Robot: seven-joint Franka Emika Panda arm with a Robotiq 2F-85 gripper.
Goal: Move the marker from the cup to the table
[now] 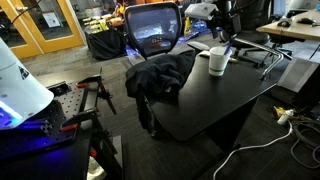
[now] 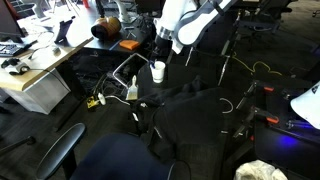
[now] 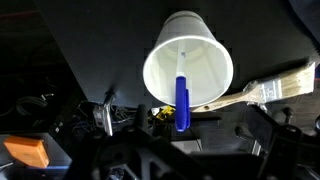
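Nearest to me, a dark jacket [image 1: 160,75] lies heaped on the black table [image 1: 230,95], at about 9 o'clock from the cup [image 1: 217,62]. It is apart from the cup, so it should not foul the reach.

The white cup stands upright on the table. In the wrist view the blue marker [image 3: 182,100] is inside it, its lower end on the cup floor and its upper end leaning over the rim at 6 o'clock. That tilt leaves the top of the marker proud of the rim, which is the obvious place to take hold of it. A paintbrush [image 3: 270,90] lies flat on the table at 12 o'clock from the cup, near it.

The gripper [image 1: 223,42] hangs directly over the cup, pointing down at a tilt, which I take to be for a lift up and out. Its jaws stand wide open, and nothing looks clamped on the marker. I judge the pick is not yet made.

Beyond, at 12 o'clock, stands an office chair [image 1: 155,28].
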